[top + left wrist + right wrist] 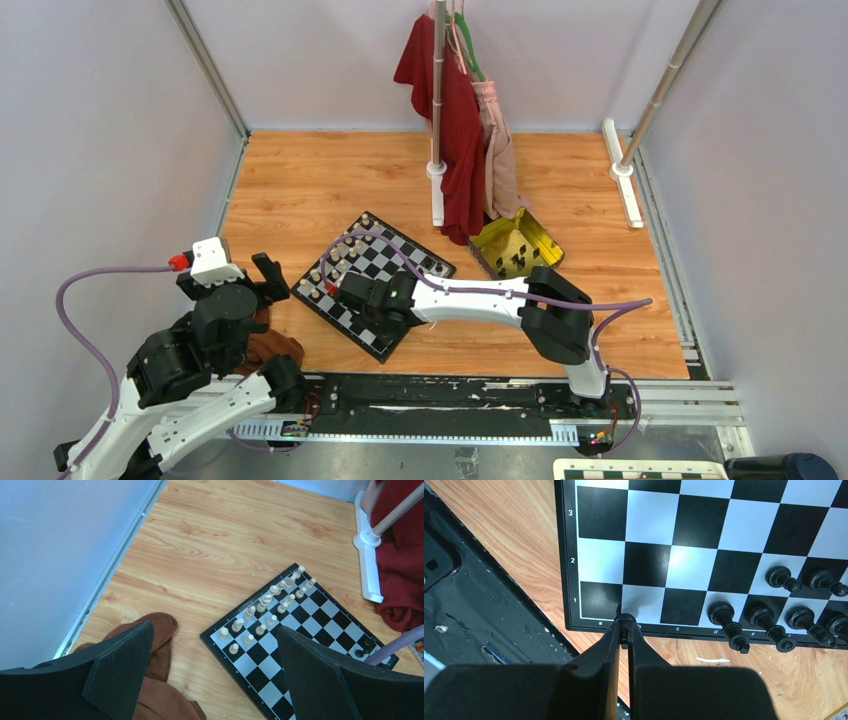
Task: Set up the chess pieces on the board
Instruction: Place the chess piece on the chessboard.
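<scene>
Board (420, 262) lies skewed mid-worktop (210, 540). Cream pieces (270, 602) stand in two rows along its far-left edge. Black pieces (769, 617) are clustered on the opposite edge, toward one end of ranks 1 and 2.

Right hand (624, 622): fingers pressed almost together, tips low over the board's near border, by the a and b marks. A small dark bit shows at the tips; cannot tell what.

Left hand (215, 628): fingers wide apart, holding nothing, raised off the board's left side above a brown cloth (155, 645).
</scene>
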### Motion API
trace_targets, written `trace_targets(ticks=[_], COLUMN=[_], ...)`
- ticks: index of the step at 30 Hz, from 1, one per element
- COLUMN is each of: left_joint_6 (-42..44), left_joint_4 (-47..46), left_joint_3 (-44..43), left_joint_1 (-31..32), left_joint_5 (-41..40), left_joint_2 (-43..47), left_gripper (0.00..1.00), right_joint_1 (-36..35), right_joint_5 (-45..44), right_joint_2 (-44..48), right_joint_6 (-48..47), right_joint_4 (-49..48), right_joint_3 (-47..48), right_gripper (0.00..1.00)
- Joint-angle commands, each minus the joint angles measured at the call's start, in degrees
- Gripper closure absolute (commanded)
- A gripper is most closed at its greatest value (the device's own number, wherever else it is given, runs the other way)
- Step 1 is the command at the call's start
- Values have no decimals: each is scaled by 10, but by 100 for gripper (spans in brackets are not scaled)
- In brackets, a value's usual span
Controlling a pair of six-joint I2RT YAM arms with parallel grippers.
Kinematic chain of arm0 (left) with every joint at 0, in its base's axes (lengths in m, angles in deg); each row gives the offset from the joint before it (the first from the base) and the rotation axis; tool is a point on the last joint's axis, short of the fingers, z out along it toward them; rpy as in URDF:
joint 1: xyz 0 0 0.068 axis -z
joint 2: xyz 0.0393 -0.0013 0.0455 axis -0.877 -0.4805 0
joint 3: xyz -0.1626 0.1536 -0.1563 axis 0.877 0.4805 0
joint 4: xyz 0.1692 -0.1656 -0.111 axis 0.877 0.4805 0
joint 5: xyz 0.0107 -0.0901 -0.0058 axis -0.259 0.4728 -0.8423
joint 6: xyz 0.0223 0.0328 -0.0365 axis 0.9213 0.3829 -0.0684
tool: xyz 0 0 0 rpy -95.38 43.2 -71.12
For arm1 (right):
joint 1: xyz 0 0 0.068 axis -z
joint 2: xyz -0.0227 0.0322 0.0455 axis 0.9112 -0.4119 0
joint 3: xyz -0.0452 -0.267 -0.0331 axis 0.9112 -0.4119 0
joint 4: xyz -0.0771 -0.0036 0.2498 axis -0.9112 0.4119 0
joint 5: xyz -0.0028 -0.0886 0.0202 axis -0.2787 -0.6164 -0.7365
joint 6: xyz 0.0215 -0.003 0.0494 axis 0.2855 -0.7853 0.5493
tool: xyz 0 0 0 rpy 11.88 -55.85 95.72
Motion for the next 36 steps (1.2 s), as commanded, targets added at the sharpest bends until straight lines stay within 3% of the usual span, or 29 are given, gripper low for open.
trace_targets(ticks=[1,26,33,36], left_joint_6=[-8,-15,-18,-21], left_joint_4=[6,6,5,5], left_joint_3=[-7,-2,1,3], left_joint_1=[4,4,4,4], left_joint_5=[-18,-15,-16,-16], left_joint_2=[5,-3,-6,-8], left_gripper=[0,0,0,0], right_joint_1=[10,30,30,30], right_joint_5=[12,29,52,54], right_joint_2=[-13,-29,-28,-26], right_joint_6=[-16,-30,-35,-36], right_joint_4=[6,-8,-10,-9], right_joint_3=[5,-7,-13,-13], right_gripper=[100,100,72,66])
